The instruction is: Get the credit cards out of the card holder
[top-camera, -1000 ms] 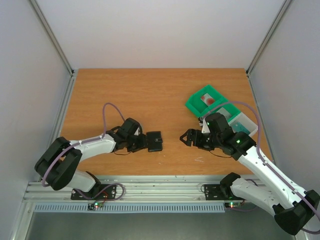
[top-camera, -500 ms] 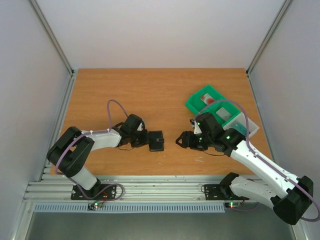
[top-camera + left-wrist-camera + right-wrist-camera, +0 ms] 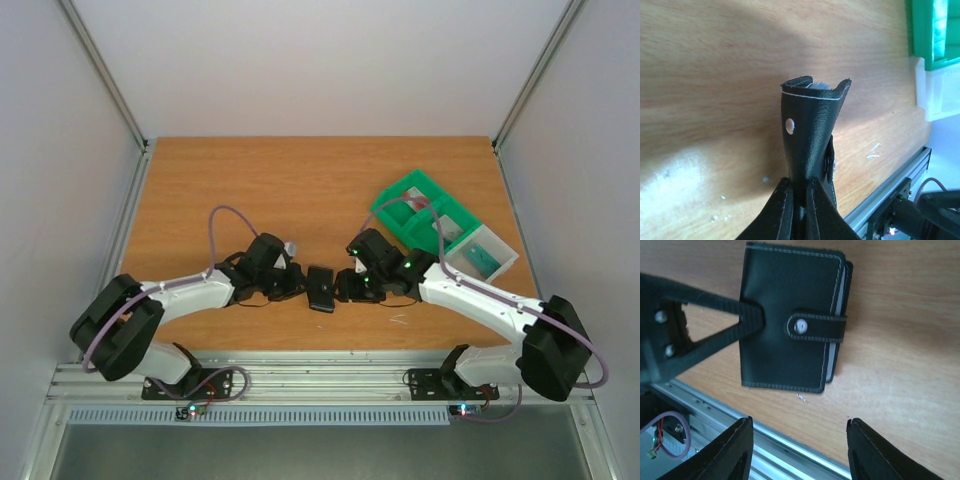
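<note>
One black card holder (image 3: 320, 288) at the near middle of the table (image 3: 250, 190), its single strap snapped closed, clenched between the left gripper (image 3: 800, 189) fingers, right gripper (image 3: 800, 422) spread wide just beside it and grasping nothing, one green tray (image 3: 386, 210) apart, one teal-green card (image 3: 484, 259) in the white tray beside it.

Even, diffuse light fills the top view; the arms cast only faint, soft shadows on the wooden table (image 3: 250, 180), and focus is sharp. In the left wrist view a washed-out glare patch lies on the wood at 8 o'clock, and the green tray (image 3: 935, 35) at 1 o'clock is overexposed. In the right wrist view the card holder (image 3: 785, 340) is crisp; the fingers (image 3: 735, 450) of the right gripper (image 3: 800, 421), at 5 and 7 o'clock, are blurred.
</note>
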Tool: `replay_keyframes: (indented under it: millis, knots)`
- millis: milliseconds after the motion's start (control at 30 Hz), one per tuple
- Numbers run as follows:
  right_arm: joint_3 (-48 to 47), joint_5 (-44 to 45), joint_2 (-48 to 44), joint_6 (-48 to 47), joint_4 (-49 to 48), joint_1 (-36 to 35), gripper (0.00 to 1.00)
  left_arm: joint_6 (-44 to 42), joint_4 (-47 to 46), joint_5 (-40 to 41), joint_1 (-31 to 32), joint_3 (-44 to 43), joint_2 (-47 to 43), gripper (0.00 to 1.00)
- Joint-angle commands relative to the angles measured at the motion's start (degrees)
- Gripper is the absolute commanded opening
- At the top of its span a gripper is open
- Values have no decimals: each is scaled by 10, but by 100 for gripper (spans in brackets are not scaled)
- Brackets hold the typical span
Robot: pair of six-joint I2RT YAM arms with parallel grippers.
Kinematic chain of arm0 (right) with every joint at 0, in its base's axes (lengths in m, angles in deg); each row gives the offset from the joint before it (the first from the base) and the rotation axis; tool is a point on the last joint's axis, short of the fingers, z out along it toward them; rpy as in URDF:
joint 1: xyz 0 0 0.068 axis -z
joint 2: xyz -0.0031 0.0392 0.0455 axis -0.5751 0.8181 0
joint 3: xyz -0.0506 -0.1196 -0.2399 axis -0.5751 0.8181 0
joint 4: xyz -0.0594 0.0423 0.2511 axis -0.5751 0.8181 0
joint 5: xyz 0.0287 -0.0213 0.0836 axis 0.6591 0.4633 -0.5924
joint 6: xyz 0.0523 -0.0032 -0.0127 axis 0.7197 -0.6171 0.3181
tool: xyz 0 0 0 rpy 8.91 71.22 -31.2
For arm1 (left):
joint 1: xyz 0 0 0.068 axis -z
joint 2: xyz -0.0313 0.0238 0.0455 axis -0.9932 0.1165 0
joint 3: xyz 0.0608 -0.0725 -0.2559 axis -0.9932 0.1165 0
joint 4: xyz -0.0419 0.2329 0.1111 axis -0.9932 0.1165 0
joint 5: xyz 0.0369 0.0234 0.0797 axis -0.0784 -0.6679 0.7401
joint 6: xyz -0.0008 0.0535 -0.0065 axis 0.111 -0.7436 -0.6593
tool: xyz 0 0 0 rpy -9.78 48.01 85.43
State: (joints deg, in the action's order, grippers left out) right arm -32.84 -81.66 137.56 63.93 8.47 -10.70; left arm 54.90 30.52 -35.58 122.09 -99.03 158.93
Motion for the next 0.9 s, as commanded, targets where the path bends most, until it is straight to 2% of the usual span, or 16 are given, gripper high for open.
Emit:
replay_keyframes:
  millis: [0,267,400,700,867]
  knots:
    - [-29,21,35,6,-47,-13,55,19,0,-1,8,8,-42,0]
    - [-19,0,93,37,-106,-16,62,25,15,-4,14,18,-56,0]
    - [-27,0,125,41,-115,-17,62,31,13,-3,14,23,-62,0]
    - [-48,19,201,35,-115,-17,59,38,15,-6,15,28,-71,0]
    - [-53,27,224,27,-100,-17,53,35,23,-3,16,28,-77,1]
